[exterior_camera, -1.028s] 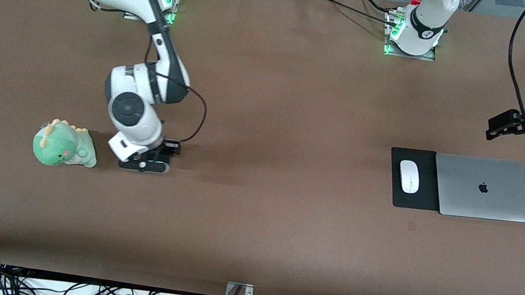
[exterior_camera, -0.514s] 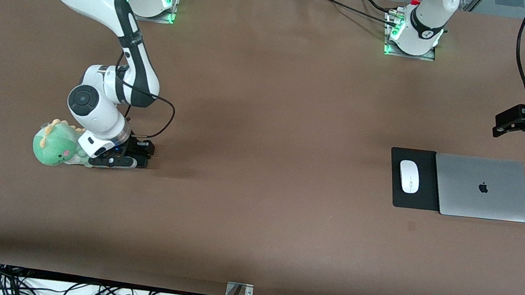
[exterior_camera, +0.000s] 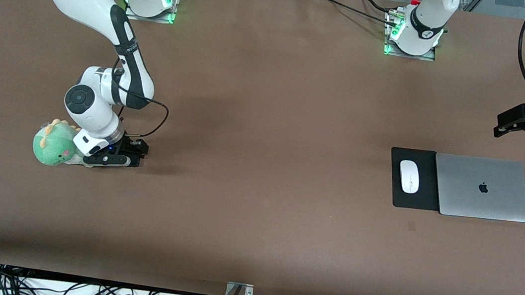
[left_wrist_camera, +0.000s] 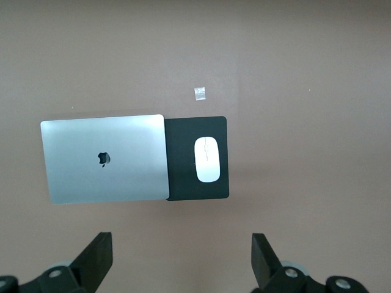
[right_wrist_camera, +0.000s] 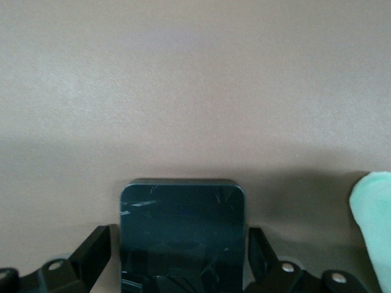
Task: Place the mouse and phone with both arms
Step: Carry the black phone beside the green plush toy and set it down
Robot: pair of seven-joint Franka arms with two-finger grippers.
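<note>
The right gripper, at the front view's lower left beside the green toy, is open around the phone. The left gripper, far right, is wide open and empty. The mouse sits on the pad.

We see a brown table. Toward the right arm's end a green plush dinosaur lies on it, with the phone on the surface just beside the toy. Toward the left arm's end a black pad and a closed silver laptop lie side by side, edges touching. A small pale scrap lies near the pad, nearer the front camera.
</note>
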